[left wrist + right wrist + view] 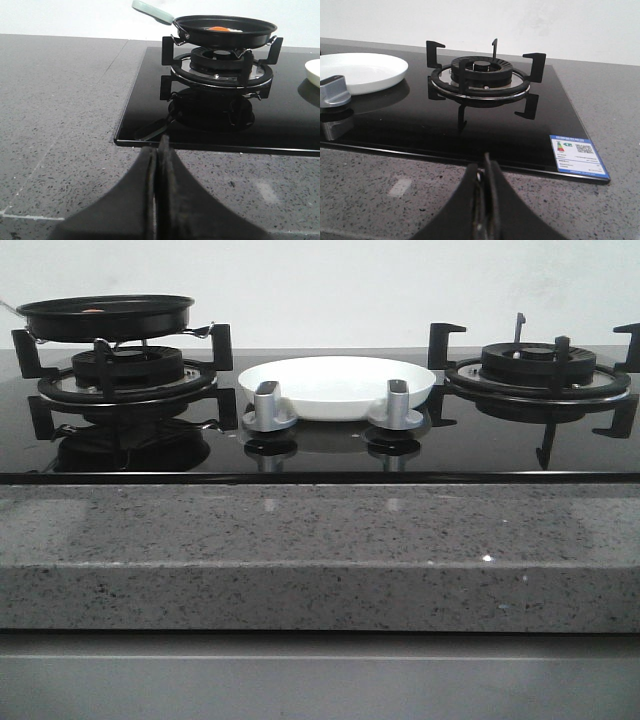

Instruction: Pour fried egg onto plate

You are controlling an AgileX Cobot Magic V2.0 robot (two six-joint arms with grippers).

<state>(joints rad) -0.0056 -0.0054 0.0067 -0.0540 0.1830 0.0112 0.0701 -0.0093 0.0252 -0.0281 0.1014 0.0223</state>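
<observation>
A: So, status: fried egg (223, 29) sits in the black pan (225, 31) on the left burner (220, 67), toward the hob's left edge. Plate (337, 385) rests mid-hob, between the two burners, just behind the two silver knobs (269, 406).

B: Tools?

A: Left tool (156, 192) and right tool (486, 200) both pinched together, holding nothing, hanging over the bench's front edge, well apart from the pan.

B: Risks?

A: Handle (151, 11) is pale, angled up and away from the hob toward the back-left. A shallow bite there and the pan likely twists in the grip when lifted.

B: Pan lip versus grate?

A: Prongs stand up around it. Dragging sideways instead of lifting clear could catch one and jolt the egg out early.

B: And the pour?

A: Plate is shallow with a low rim. Tilt too fast or too high and the egg probably slides past it onto the glass. Knobs sit close in front; a low pass could clip them.
</observation>
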